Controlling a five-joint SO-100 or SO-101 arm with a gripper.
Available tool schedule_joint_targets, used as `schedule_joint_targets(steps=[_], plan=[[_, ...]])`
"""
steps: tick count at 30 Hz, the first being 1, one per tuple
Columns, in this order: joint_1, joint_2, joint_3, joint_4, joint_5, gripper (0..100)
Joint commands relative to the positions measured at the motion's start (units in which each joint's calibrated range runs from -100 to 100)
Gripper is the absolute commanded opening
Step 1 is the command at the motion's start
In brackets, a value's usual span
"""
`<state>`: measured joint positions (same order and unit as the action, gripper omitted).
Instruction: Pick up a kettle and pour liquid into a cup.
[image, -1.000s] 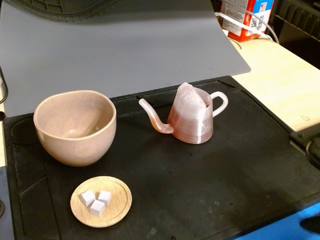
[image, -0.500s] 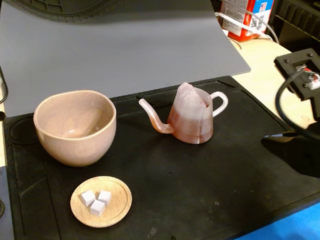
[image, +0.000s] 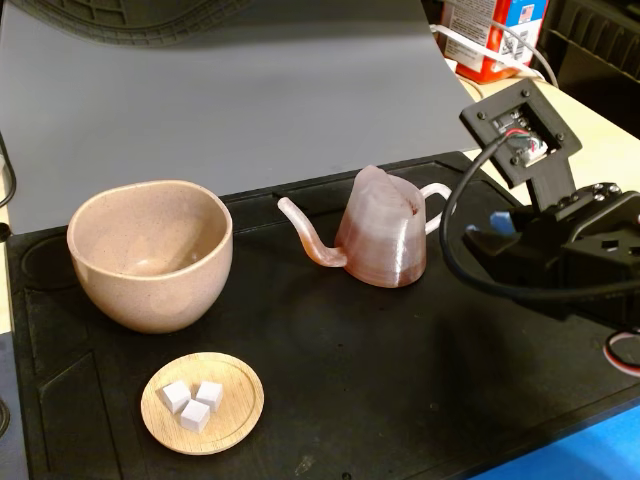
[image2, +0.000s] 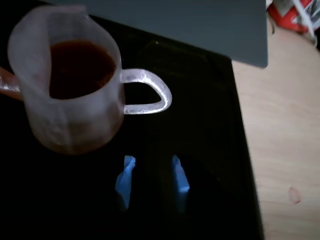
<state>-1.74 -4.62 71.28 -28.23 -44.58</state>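
Spread over the bench, a black mat (image: 400, 380) is carrying the kettle (image: 382, 232), spout aimed at the cup (image: 150, 252) at nine o'clock, while the empty gripper (image2: 151, 181) is hovering narrowly parted off its handle (image2: 150, 92) at three o'clock for the grab.

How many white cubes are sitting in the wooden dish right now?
3, clustered in the middle of the wooden dish in the fixed view: one at left, one at right, one nearest the camera. None looks hidden beneath them.
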Motion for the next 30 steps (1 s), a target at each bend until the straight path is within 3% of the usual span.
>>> schedule_joint_targets(steps=[1,4,9,30], plan=[[0.3,0.1,-2.3,-1.0,2.1,11],[0.3,3.7,-4.9,-1.0,5.1,11],[-0.2,9.1,-11.5,-1.0,5.1,17],[0.3,23.0,-31.0,-0.8,5.2,17]])
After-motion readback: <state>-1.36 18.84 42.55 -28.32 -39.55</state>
